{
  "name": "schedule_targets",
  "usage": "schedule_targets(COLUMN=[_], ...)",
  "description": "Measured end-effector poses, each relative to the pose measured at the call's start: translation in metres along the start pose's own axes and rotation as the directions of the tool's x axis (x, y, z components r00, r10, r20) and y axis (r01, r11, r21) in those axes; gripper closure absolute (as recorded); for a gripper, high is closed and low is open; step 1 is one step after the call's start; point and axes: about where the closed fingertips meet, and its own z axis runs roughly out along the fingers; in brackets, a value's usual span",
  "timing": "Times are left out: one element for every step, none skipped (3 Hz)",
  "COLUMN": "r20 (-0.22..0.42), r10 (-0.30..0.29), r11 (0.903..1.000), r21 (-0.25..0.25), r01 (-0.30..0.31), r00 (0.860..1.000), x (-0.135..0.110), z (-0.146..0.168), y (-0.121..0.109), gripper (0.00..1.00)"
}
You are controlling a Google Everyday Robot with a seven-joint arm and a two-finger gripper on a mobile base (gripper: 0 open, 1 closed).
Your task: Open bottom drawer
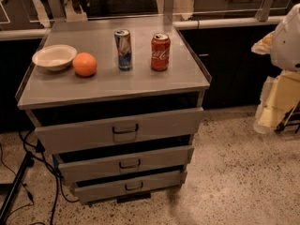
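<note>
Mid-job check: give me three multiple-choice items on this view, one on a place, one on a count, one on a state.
1. Where is the gripper?
A on a drawer handle
B at the view's right edge, away from the cabinet
C inside a drawer

2. How many cans stand on the cabinet?
A one
B two
C four

3. The red can is:
A upright
B tipped on its side
C crushed flat

Key:
1 B: the gripper sits at the right edge, well off from the bottom drawer.
2 B: only the red can and a blue can are there.
3 A: it stands on its base, top rim up.
</note>
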Motion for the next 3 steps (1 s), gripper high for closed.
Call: schedule_targets(r20=[0.000, -0.004, 0.009], r10=[0.000, -0.042, -0.064], r11=[1.0000, 0.9991, 0.9950], r21=[0.000, -0.013, -0.076], r01=[0.000, 0.042, 0.064], r00=[1.000, 0.999, 0.998], x=[0.000, 0.004, 0.018], z=[0.000, 0.015, 0.070], y=[0.000, 0.011, 0.046], gripper=[0.00, 0.00, 0.00])
